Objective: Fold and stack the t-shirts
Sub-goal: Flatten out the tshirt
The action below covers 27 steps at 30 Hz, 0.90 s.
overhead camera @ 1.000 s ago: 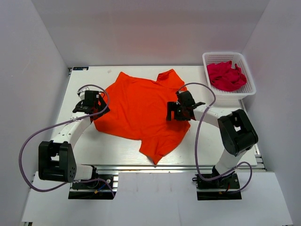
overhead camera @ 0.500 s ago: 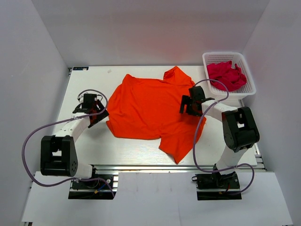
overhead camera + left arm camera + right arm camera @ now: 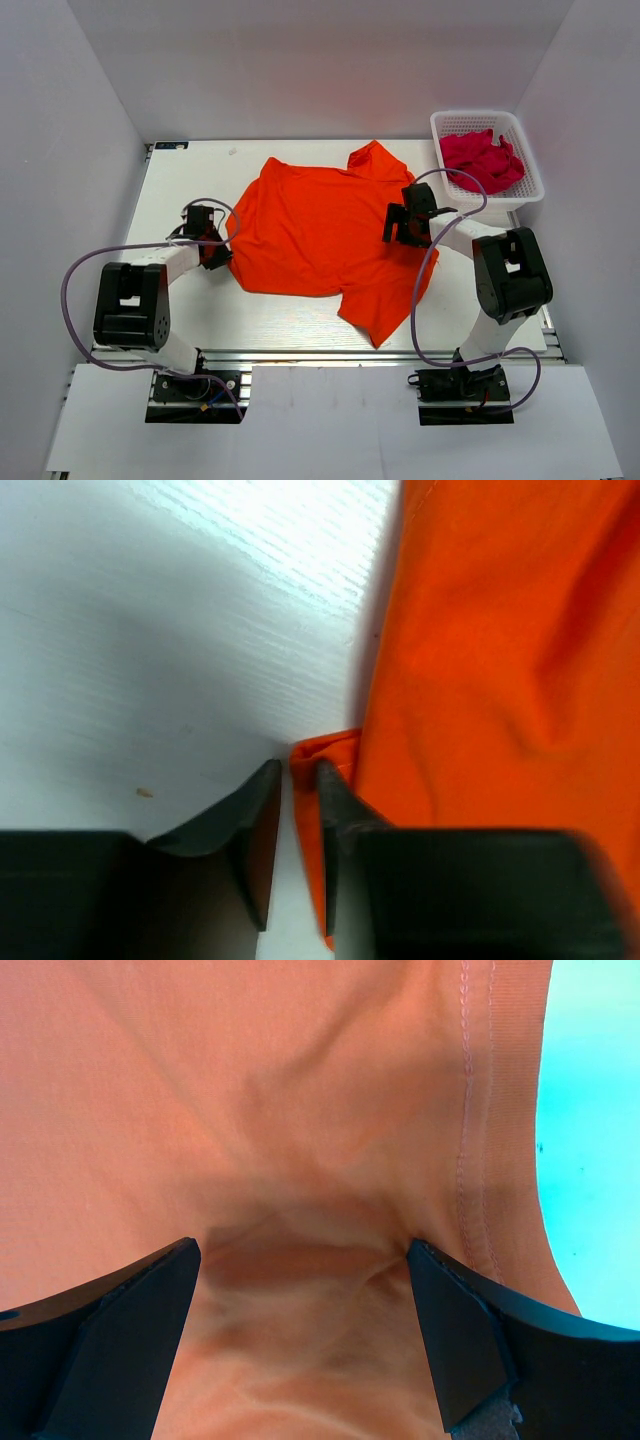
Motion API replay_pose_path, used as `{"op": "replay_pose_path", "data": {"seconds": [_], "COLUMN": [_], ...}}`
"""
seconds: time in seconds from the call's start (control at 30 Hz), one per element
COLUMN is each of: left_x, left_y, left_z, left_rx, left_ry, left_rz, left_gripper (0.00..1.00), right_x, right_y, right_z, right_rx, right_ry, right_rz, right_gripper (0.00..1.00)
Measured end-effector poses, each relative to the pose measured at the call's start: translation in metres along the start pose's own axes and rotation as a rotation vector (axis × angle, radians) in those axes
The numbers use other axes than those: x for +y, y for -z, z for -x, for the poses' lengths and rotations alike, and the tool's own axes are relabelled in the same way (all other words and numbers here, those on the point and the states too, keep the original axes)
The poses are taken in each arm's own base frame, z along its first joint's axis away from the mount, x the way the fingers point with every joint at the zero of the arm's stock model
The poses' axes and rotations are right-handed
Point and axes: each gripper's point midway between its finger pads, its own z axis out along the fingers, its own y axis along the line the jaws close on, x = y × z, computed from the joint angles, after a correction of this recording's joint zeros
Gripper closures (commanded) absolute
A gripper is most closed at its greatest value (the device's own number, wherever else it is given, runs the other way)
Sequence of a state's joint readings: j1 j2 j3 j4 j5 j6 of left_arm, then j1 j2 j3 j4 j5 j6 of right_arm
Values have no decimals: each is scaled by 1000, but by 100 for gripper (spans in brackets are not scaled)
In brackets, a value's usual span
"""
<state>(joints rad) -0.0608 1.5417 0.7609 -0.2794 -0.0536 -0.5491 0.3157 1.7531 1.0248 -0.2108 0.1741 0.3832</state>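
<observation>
I rate the task as barely begun: the orange t-shirt (image 3: 320, 230) lies unfolded on the surface (image 3: 250, 320), the crimson-pink t-shirts (image 3: 480, 160) sit bunched in the basket (image 3: 490, 208), the left fingers (image 3: 255, 820) stand nearly together at its hem (I cannot tell if they grip it), and the right fingers (image 3: 130, 1330) stand wide apart over it.

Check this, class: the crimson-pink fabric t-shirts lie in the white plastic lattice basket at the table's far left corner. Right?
Wrong side: the white plastic lattice basket of crimson-pink fabric t-shirts stands at the table's far right corner, per the top external view.
</observation>
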Motion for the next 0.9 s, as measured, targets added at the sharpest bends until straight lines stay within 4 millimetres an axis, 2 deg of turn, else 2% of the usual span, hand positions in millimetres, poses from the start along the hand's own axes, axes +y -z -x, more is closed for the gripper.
{"op": "replay_pose_path", "data": {"seconds": [0.03, 0.07, 0.3, 0.43, 0.57, 0.67, 0.77, 0.9], "left_x": [-2, -2, 2, 19, 30, 39, 57, 90], "left_y": [-1, -2, 4, 29, 64, 84, 92, 99], "left_z": [1, 1, -6, -16, -9, -12, -32, -75], "left_rx": [-3, -1, 1, 1, -71, -97, -69, 7], "left_ry": [6, 1, 1, 46, 131, 193, 259, 342], "left_rz": [-5, -11, -11, 54, 100, 133, 205, 343], "left_gripper": [98, 100, 100, 100, 100, 100, 100, 100], "right_x": [0, -1, -3, -4, -8, -10, -11, -9], "right_y": [0, 1, 4, 5, 11, 18, 21, 21], "right_z": [0, -1, -2, -5, -16, -23, -25, -23], "right_rx": [1, 2, 9, 10, -1, -14, -18, -26], "right_ry": [0, 0, 2, 0, -4, -9, -13, -18], "right_rz": [-1, -2, -12, -12, 0, 12, 13, 21], "right_gripper": [9, 9, 9, 9, 9, 9, 9, 9]}}
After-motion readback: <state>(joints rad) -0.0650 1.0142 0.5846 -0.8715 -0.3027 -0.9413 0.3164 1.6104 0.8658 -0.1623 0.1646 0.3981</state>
